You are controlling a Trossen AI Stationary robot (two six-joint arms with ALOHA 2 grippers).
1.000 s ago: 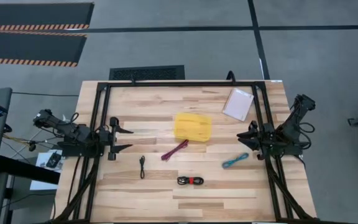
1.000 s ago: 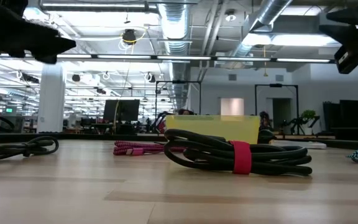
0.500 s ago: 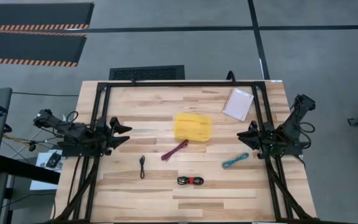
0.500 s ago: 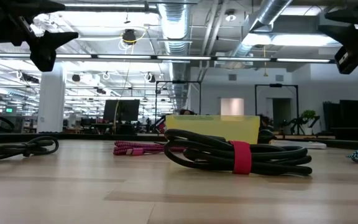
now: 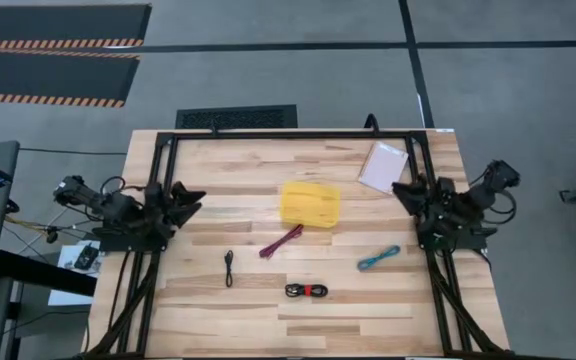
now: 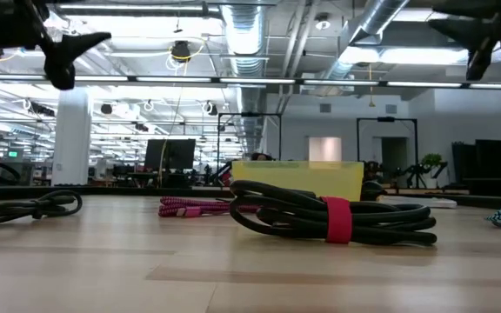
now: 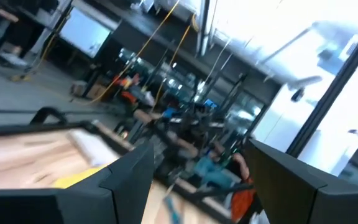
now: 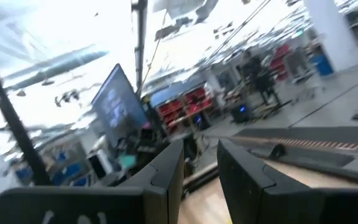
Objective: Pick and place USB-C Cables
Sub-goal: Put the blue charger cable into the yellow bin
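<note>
Four cables lie loose on the wooden table. The thin black cable (image 5: 228, 268) is toward the left, the maroon cable (image 5: 281, 241) lies just near of the yellow tray (image 5: 310, 203), the black bundle with a red tie (image 5: 306, 290) is nearest the near edge, and the teal cable (image 5: 379, 258) is to the right. In the low view the black bundle (image 6: 333, 217) is closest. My left gripper (image 5: 186, 198) hangs open above the table's left side, well clear of every cable. My right gripper (image 5: 404, 190) hovers above the right side, with a narrow gap between its fingers.
A pale packet (image 5: 383, 166) lies flat at the far right corner, close to my right gripper. A black frame (image 5: 288, 135) runs around the table's far and side edges. Bare wood shows along the near edge and between the cables.
My left gripper has drawn back toward the table's left edge, turned and tipped upward, staying open. My right gripper has swung toward the far edge and risen. No cable has moved.
</note>
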